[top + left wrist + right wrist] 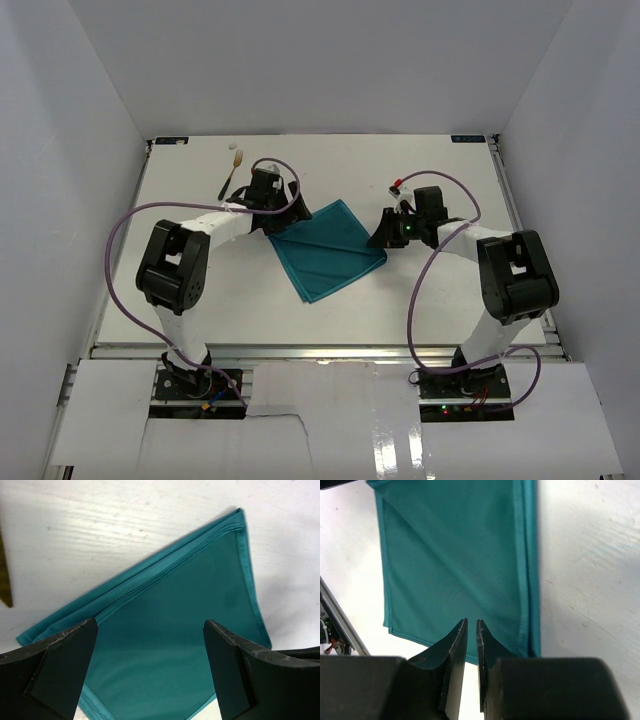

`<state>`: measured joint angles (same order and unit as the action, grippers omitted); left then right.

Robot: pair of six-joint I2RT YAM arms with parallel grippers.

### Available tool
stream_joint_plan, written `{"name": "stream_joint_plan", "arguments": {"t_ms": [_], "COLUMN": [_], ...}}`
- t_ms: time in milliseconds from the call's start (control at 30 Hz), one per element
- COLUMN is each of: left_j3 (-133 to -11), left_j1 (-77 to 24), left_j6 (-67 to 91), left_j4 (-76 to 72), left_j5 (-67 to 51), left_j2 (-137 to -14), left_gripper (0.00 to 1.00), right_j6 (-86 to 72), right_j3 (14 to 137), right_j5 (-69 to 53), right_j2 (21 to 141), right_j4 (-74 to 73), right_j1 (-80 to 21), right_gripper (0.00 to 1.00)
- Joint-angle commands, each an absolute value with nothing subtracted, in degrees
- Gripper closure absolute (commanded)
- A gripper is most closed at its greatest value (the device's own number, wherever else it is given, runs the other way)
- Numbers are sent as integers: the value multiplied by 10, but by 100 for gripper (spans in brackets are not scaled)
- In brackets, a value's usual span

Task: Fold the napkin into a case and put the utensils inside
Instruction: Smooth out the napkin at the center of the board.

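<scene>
Napkin (328,250), teal and folded into layers, lay in the middle of the table (260,320), between the two arms. Left gripper (149,630) hung over its left corner with jaws spread wide and nothing between them. Right gripper (471,630) stood at the opposite edge, jaws pressed almost together (only a slit showed), no cloth visibly caught. Fork (231,175) lay far left, apart from the cloth; knife blade (5,575) lay just beside the napkin's edge.
</scene>
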<state>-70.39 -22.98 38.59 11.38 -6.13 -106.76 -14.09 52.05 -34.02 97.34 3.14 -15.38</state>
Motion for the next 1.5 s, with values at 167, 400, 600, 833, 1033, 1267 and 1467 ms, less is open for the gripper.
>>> {"name": "stream_joint_plan", "arguments": {"t_ms": [167, 400, 600, 833, 1033, 1267, 1467], "left_j3": [-678, -649, -624, -593, -642, -672, -657], "left_j1": [-195, -189, -189, -192, -197, -206, -267], "left_j6": [381, 384, 384, 394, 384, 381, 377], "left_j4": [86, 77, 78, 76, 88, 136, 109], "left_j5": [-58, -53, -66, -101, -90, -24, -77], "left_j2": [-1099, -1120, -1108, -1037, -975, -949, -979], "left_gripper": [2, 2, 2, 2, 2, 2, 2], "right_j6": [-161, -170, -166, -146, -120, -112, -173], "right_j3": [510, 503, 507, 527, 536, 548, 543], "right_j5": [-351, -330, -322, -333, -341, -313, -307], "right_j2": [1062, 1120, 1136, 1114, 1023, 982, 982], "right_j4": [83, 91, 91, 68, 24, 0, 34], "right_j1": [-133, -117, -103, -97, -107, -133, -151], "right_gripper": [81, 82, 82, 82, 78, 76, 75]}}
